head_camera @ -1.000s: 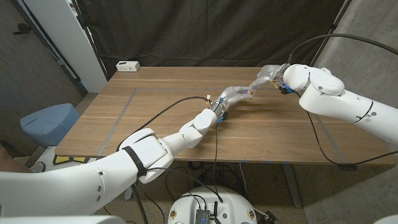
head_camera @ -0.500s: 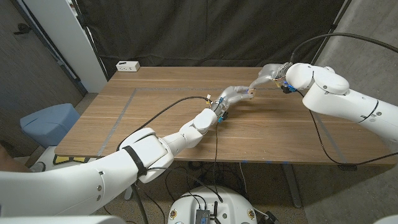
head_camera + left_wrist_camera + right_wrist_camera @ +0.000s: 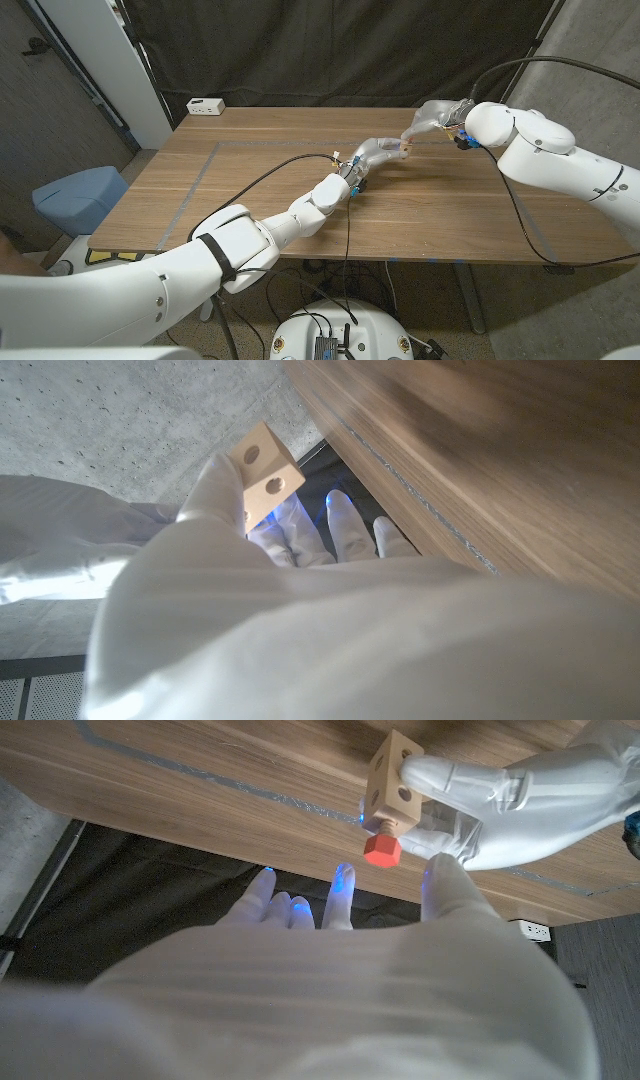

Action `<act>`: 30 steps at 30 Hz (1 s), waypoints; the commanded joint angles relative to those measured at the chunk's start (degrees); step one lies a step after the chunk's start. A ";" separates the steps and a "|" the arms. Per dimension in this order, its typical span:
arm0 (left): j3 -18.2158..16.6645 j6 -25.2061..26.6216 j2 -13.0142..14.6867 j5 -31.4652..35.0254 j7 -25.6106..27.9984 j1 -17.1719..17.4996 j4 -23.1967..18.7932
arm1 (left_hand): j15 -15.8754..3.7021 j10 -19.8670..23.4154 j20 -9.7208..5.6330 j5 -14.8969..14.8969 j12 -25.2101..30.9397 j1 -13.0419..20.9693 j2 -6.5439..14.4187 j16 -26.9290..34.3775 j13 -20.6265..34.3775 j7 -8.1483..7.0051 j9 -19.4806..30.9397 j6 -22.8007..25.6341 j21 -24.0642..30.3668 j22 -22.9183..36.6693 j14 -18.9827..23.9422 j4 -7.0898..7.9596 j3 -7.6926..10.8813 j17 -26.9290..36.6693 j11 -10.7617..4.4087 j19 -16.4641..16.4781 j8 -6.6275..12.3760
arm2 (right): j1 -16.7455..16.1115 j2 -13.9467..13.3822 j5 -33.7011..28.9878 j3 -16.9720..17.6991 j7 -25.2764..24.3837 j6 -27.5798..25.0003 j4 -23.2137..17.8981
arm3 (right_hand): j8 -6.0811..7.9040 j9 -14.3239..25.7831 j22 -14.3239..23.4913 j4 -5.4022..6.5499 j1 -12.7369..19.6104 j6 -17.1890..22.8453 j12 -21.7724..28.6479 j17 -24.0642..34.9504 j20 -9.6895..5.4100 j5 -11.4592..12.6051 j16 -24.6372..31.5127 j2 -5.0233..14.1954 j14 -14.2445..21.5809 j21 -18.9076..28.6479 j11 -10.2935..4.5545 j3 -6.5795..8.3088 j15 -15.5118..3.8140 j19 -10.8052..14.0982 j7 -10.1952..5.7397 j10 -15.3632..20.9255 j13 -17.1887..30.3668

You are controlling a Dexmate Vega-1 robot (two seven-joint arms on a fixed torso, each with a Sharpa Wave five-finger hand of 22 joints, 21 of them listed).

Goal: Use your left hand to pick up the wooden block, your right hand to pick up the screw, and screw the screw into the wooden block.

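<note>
Since the earlier frame the right arm's shoulder and elbow have swung a little to the right, while both hands have stayed close together over the far middle of the bench point(image 3: 250, 190). Nearest, the left arm reaches out from the near left corner to the left hand point(image 3: 378, 152), whose fingers point(image 3: 455, 782) are clamped on the wooden block point(image 3: 392, 778), holding it in the air above the bench. Just beyond, the red screw point(image 3: 381, 849) sits with its shank already in one of the block's holes and its head sticking out toward the right hand point(image 3: 432, 118). That hand's fingers point(image 3: 343, 892) are apart and off the screw, holding nothing. The step in hand looks like driving the screw further: the right fingers should close squarely on the red head and turn in line with the hole, while the left hand keeps the block steady. There is plenty of free bench to the left and right of the hands; the far edge lies just behind them, with a white power strip point(image 3: 205, 105) at the far left corner, well apart.
</note>
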 commanded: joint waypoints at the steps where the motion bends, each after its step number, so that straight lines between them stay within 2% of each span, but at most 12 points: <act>1: 0.19 0.14 -0.02 0.07 -0.17 -0.27 0.25 | -6.53 0.62 0.05 0.26 0.13 0.30 1.18 -0.24 0.31 -0.31 0.06 0.77 0.22 0.12 0.30 0.36 0.86 0.16 0.13 0.30 0.45 | -1.84 -0.67 0.96 2.95 -1.14 4.48 1.17 | -0.33 -0.31 0.20 -0.95 1.40 0.27 -0.26 -0.09 0.16 0.30 -0.37 -0.18 -0.63 0.20 -0.01 0.42 0.46 0.64 -1.30 -0.72 0.16; 7: 0.24 0.20 -0.03 -0.02 -0.36 -0.36 0.31 | -6.51 0.60 0.06 0.26 0.11 0.34 1.17 -0.23 0.32 -0.24 0.06 0.78 0.21 0.12 0.30 0.33 0.86 0.18 0.14 0.28 0.46 | -1.54 -0.91 0.39 2.98 0.14 5.58 1.61 | -0.97 -0.96 0.18 -1.69 2.73 0.01 -0.34 -0.27 0.44 0.52 -0.55 -0.46 -1.05 0.15 -0.47 1.04 0.39 0.61 -2.72 -1.45 0.18; 12: 0.41 0.25 -0.09 0.07 -0.45 -0.53 0.44 | -6.50 0.72 0.09 0.26 0.16 0.31 1.20 -0.25 0.34 -0.17 0.06 0.74 0.22 0.12 0.30 0.36 0.87 0.19 0.16 0.28 0.45 | -1.31 -0.81 -0.56 2.91 0.95 5.76 1.74 | -1.55 -1.69 0.18 -2.18 4.09 0.08 -0.39 -0.43 0.78 0.69 -0.67 -0.91 -1.50 0.10 -1.18 1.67 0.29 0.55 -4.74 -2.28 0.22; 17: 0.72 0.00 -0.03 0.42 -0.19 -0.69 0.45 | -6.55 0.67 0.02 0.25 0.13 0.31 1.16 -0.26 0.35 -0.25 0.06 0.85 0.22 0.12 0.36 0.35 0.87 0.17 0.14 0.28 0.48 | -0.68 -0.61 -1.52 2.59 2.27 6.22 2.26 | -1.69 -2.04 0.17 -2.33 4.87 0.50 -0.32 -0.49 1.01 0.81 -0.70 -1.01 -1.70 0.10 -1.49 2.07 0.26 0.58 -5.39 -2.45 0.24; 24: 0.88 -0.34 0.03 0.60 0.03 -0.70 0.35 | -6.58 0.86 0.02 0.25 0.18 0.37 1.12 -0.26 0.34 -0.22 0.06 0.96 0.23 0.12 0.40 0.30 0.87 0.18 0.19 0.30 0.53 | 0.31 -0.11 -2.52 2.20 4.31 6.53 3.04 | -1.90 -2.39 0.17 -2.44 5.71 0.72 -0.30 -0.54 1.03 0.94 -0.68 -1.09 -1.78 0.11 -1.78 2.51 0.20 0.64 -5.55 -2.71 0.26; 30: 1.08 -0.24 0.00 0.81 0.16 -0.78 0.43 | -6.52 0.83 0.05 0.26 0.13 0.39 1.15 -0.25 0.29 -0.34 0.06 1.00 0.21 0.12 0.36 0.30 0.86 0.23 0.15 0.25 0.54 | 1.23 0.37 -3.18 1.81 6.11 6.52 3.69 | -1.89 -2.74 0.17 -2.45 6.43 1.53 -0.16 -0.58 1.06 1.04 -0.66 -1.21 -1.90 0.09 -1.47 2.90 0.15 0.60 -5.03 -2.67 0.29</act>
